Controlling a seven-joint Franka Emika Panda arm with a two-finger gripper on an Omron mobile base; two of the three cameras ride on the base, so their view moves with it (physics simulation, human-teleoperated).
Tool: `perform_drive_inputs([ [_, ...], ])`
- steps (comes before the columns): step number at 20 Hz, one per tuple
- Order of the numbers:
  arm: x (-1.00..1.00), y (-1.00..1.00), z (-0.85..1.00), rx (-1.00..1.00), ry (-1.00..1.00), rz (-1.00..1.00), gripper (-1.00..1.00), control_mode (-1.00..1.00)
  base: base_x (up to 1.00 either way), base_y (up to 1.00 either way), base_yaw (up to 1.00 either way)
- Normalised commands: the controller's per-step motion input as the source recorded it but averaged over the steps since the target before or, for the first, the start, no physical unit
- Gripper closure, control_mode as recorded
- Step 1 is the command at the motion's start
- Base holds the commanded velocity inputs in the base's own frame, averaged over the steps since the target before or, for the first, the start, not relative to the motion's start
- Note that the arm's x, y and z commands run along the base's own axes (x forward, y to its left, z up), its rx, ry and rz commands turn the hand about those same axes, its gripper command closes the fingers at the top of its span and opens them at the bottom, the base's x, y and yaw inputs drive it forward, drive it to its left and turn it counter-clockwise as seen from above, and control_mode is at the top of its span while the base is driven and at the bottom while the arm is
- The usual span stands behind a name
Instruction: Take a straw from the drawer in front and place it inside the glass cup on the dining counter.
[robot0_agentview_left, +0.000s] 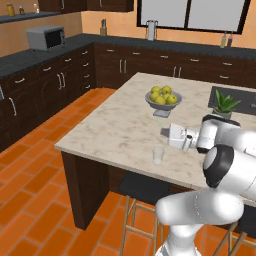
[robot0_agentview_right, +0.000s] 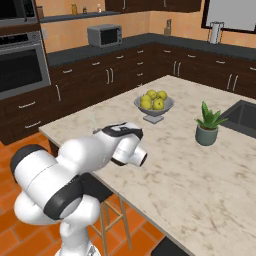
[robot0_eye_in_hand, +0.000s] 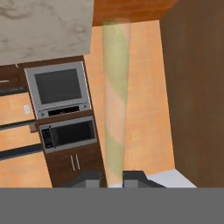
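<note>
A pale straw (robot0_eye_in_hand: 115, 96) with green and peach stripes runs up the hand view from between my fingertips, and my gripper (robot0_eye_in_hand: 113, 179) is shut on its lower end. In the left base view my gripper (robot0_agentview_left: 165, 133) hovers low over the dining counter (robot0_agentview_left: 112, 132), pointing left. It is just behind and slightly right of the small clear glass cup (robot0_agentview_left: 158, 154), which stands upright near the counter's front edge. The drawer is out of view.
A grey bowl of yellow-green fruit (robot0_agentview_left: 163, 98) stands behind the gripper. A potted plant (robot0_agentview_right: 207, 125) and a dark sink (robot0_agentview_left: 233, 99) lie to the right. Stools (robot0_agentview_left: 142, 190) stand under the counter's front edge. Wall ovens (robot0_agentview_right: 17, 55) are far left in the right base view.
</note>
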Motion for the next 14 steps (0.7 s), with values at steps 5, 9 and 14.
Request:
perform_drive_inputs([
  [5,0.05,0.0,-0.27,0.0,0.0,0.0,1.0,-1.0,0.0,0.0,0.0],
  [9,0.08,0.0,-0.25,0.0,0.0,0.0,1.0,-1.0,0.0,0.0,0.0],
  [14,0.28,0.0,-0.1,0.0,0.0,0.0,1.0,-1.0,0.0,0.0,0.0],
])
